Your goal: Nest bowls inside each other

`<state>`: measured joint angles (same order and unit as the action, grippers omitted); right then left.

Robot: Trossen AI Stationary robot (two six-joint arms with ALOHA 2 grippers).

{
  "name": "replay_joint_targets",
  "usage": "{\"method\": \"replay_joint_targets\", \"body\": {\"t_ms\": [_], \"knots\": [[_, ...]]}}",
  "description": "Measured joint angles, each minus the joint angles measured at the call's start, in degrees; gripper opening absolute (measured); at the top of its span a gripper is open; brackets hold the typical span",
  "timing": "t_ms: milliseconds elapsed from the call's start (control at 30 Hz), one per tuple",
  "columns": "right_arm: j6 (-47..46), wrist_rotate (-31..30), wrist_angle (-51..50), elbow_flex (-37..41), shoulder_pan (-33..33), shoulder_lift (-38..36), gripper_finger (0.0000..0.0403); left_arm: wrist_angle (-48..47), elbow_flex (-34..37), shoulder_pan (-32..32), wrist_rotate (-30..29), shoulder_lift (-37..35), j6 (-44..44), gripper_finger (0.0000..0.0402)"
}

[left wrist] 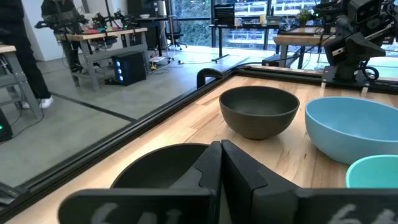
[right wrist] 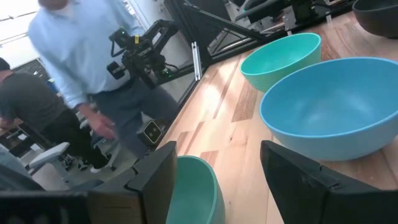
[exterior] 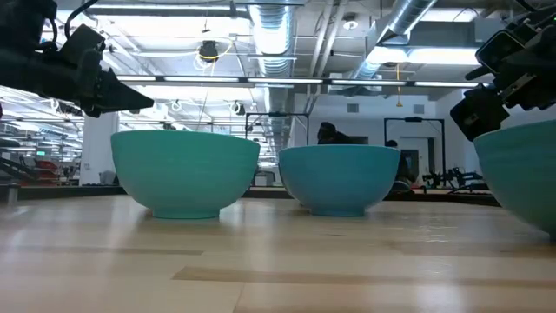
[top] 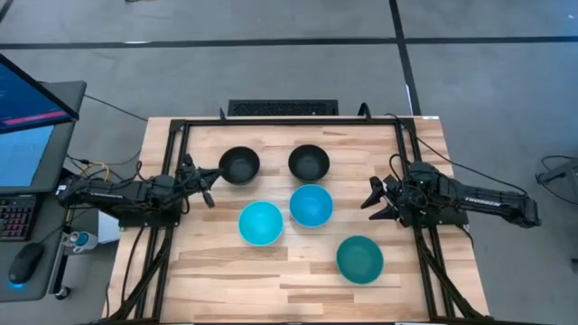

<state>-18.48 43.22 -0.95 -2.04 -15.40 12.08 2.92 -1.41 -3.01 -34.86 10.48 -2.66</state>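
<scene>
While left tool (top: 209,185) hovers closed, black bowl (top: 239,165) lies just beside.

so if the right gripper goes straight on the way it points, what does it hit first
Probably the bright blue bowl: the right gripper, jaws open, points across the table at it with bare wood between. Height is unclear, so it might pass over the rim.

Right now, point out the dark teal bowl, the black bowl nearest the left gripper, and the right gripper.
Dark teal bowl (top: 360,259), high view, middle of its inside.
Black bowl (top: 239,165), high view, middle of its inside.
Right gripper (top: 371,200), high view, gap between its open fingertips.
</scene>
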Motion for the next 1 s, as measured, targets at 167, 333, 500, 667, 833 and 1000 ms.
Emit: {"method": "replay_joint_targets", "body": {"t_ms": [167,333,500,667,833,1000], "knots": [[0.01,0.00,0.00,0.00,0.00,0.00,0.0255,-0.01,0.00,-0.01,0.00,0.01,0.00,0.0000],[0.02,0.02,0.00,0.00,0.00,0.00,0.0255,0.00,0.00,0.01,-0.01,0.00,0.04,0.0000],[0.00,0.00,0.01,0.00,0.00,0.00,0.0255,1.38,0.11,-0.01,-1.56,0.02,2.61,0.0000],[0.00,0.00,0.00,0.00,0.00,0.00,0.0255,1.70,0.11,0.01,-1.56,0.01,-2.56,0.0000],[0.00,0.00,0.01,0.00,0.00,0.01,0.0255,2.95,0.11,0.01,2.28,0.02,-17.71,0.0000],[1.17,0.42,-0.06,0.00,-0.04,0.02,0.0255,4.94,0.11,0.01,-1.66,0.02,-37.86,0.0000]]}}
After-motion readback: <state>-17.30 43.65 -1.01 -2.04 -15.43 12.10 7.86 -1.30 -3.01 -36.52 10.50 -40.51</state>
